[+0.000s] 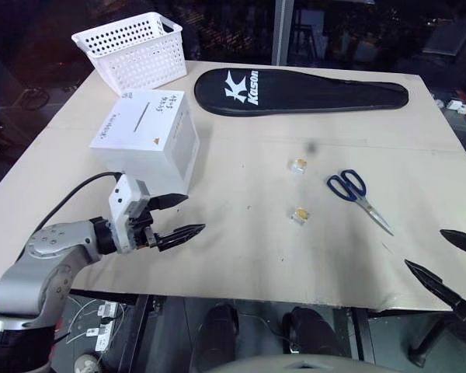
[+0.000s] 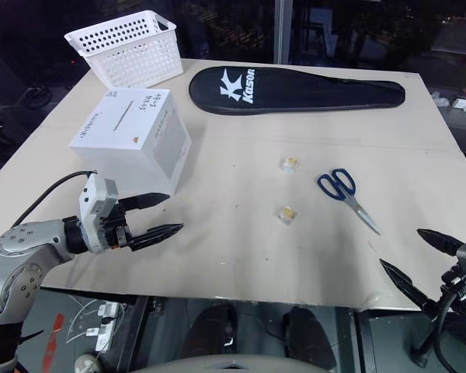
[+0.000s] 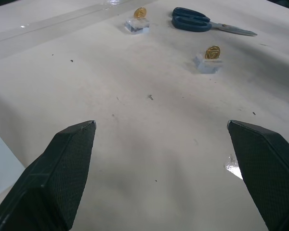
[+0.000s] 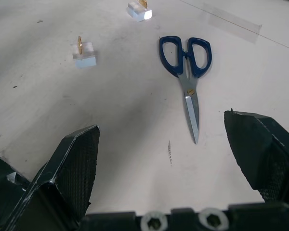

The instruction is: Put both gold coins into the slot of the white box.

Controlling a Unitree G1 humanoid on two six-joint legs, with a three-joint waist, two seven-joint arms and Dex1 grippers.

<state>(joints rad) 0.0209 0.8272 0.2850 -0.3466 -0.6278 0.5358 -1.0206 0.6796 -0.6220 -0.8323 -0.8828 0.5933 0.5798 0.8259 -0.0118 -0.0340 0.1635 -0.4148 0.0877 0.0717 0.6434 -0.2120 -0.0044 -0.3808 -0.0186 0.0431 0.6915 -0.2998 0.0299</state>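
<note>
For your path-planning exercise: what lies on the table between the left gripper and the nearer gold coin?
Nothing: in the left wrist view, bare table runs from the left gripper to the nearer gold coin.

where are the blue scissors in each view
Left eye view: scissors right of centre, right of the gold coins.
Right eye view: the same place.
Left wrist view: top edge.
Right wrist view: upper middle.
Shared landmark: the coins stand beside them.

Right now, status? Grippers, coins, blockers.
Left gripper and right gripper open, empty. Two small gold coins on clear stands mid-table, untouched. White cardboard box slot up, unobstructed. Blue-handled scissors beside coins, apart.
</note>
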